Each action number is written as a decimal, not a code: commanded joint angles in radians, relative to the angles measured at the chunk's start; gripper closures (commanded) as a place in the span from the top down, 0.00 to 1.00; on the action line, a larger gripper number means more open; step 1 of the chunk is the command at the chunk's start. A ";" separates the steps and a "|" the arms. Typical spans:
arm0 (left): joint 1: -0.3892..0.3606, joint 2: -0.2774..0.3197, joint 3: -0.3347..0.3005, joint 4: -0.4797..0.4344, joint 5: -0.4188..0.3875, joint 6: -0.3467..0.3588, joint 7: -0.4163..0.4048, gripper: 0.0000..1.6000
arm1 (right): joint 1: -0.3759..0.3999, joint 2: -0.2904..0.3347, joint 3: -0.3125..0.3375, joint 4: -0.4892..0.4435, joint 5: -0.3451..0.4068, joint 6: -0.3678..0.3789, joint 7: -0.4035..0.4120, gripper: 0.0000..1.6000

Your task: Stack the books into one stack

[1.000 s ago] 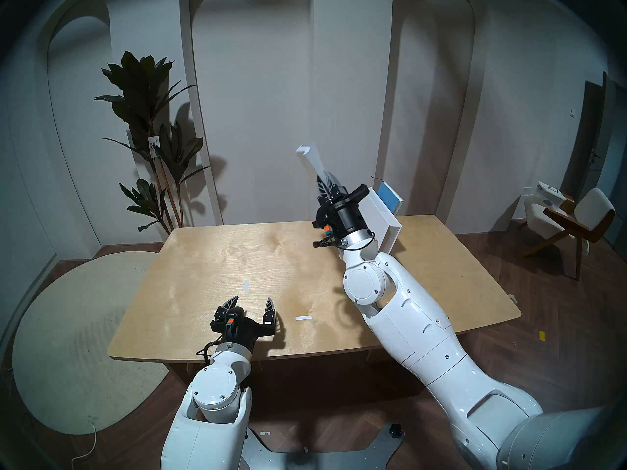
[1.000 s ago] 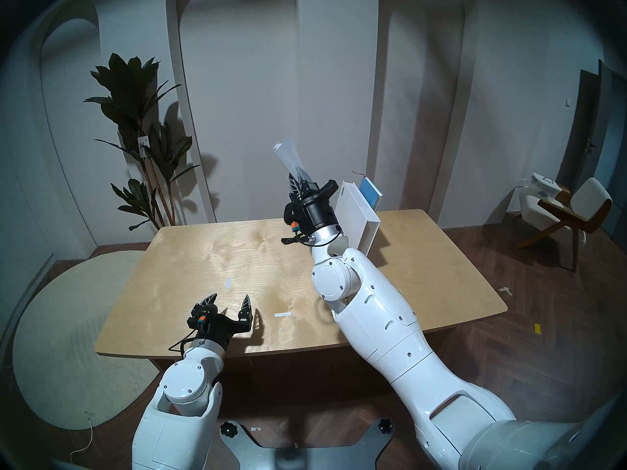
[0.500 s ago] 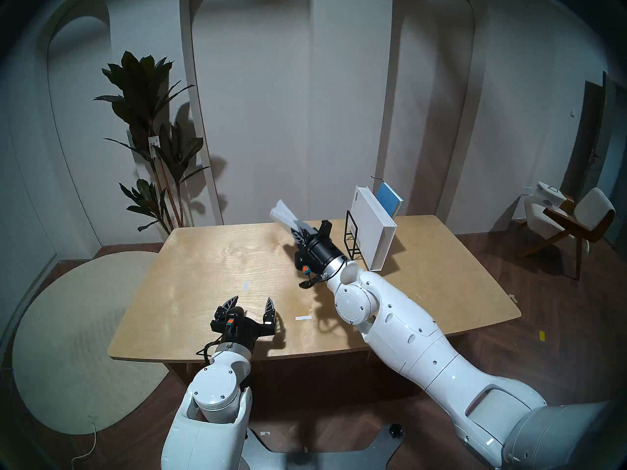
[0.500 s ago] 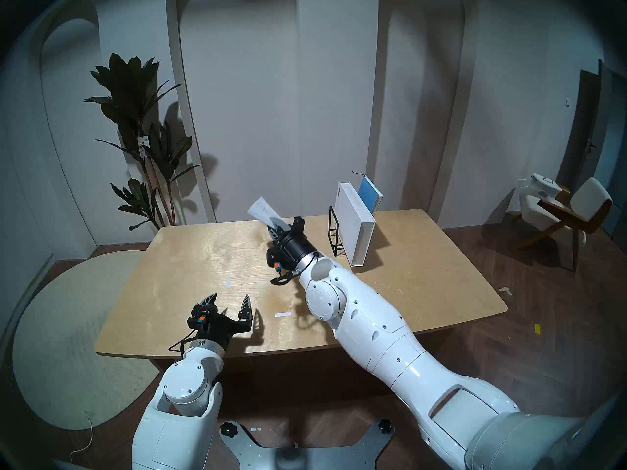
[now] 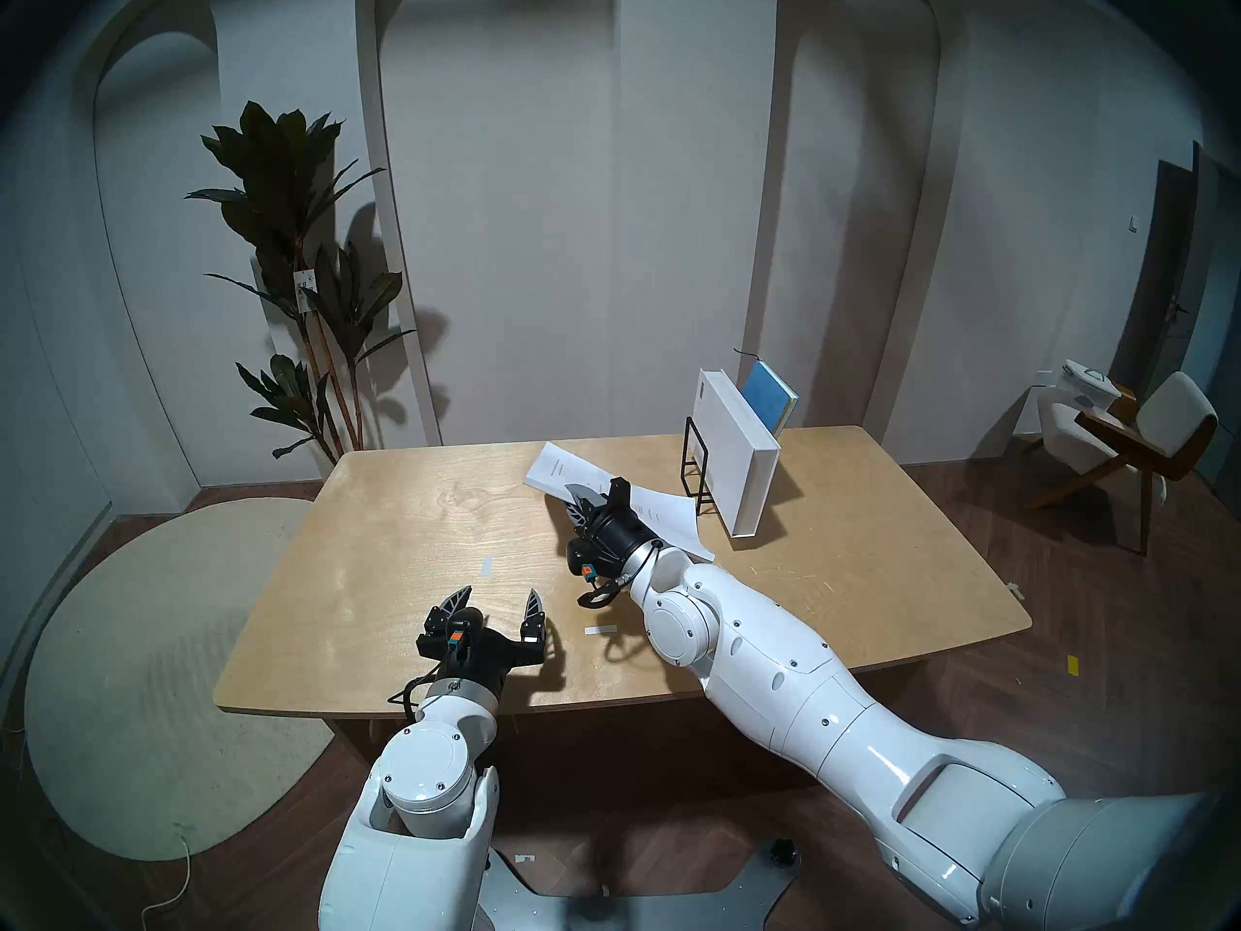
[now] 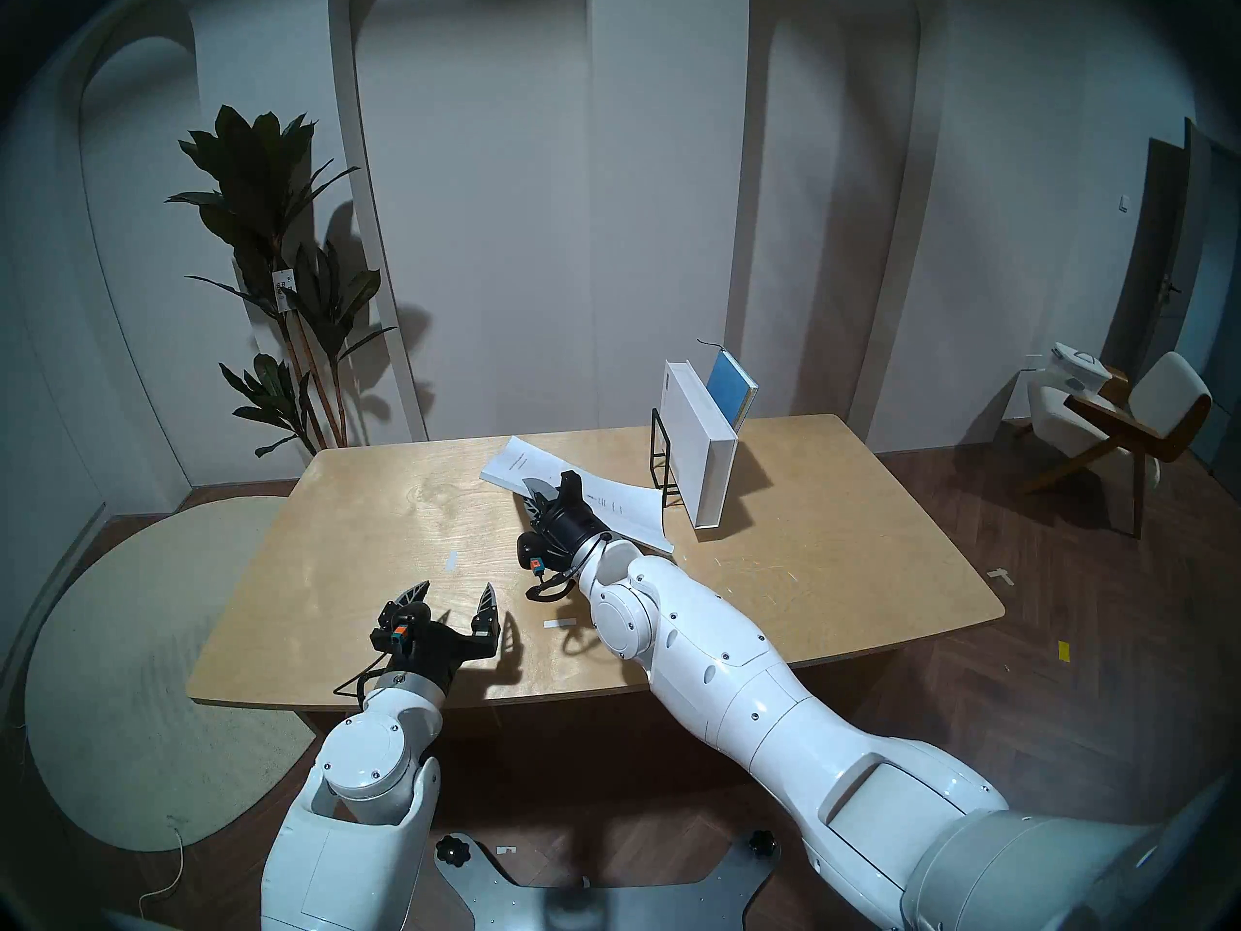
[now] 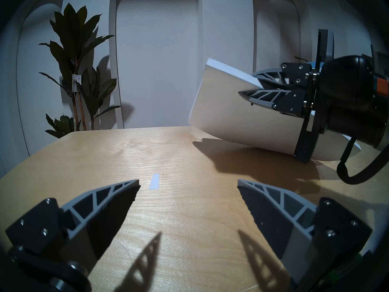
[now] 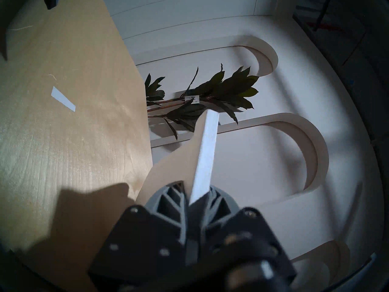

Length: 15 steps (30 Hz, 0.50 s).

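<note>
Booklet time: my right pincer, clamped on the large thin white printed booklet, has swung it from high up down onto the pale wooden surface beside the black wire rack, so the stack's base looks nearly laid, left pincer idling wide open.

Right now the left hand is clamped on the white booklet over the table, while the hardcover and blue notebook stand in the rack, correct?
Not the left: the right hand clamps the white booklet, as the head view shows. The left hand is open. The white hardcover and blue notebook stand in the black wire rack.
</note>
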 commanded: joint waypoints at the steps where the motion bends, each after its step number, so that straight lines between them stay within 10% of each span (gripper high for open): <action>1: -0.007 0.000 -0.002 -0.020 -0.001 -0.005 0.001 1.00 | 0.094 -0.099 0.013 0.058 -0.006 0.026 -0.041 0.00; 11: -0.008 0.000 -0.002 -0.020 0.000 -0.005 0.001 1.00 | 0.157 -0.170 0.063 0.187 0.034 0.055 -0.043 0.00; 13: -0.007 0.000 -0.002 -0.020 0.000 -0.005 0.001 1.00 | 0.160 -0.182 0.078 0.192 0.068 0.056 0.015 1.00; 15: -0.007 0.000 -0.002 -0.021 0.000 -0.005 0.001 1.00 | 0.153 -0.177 0.072 0.180 0.069 0.075 0.058 1.00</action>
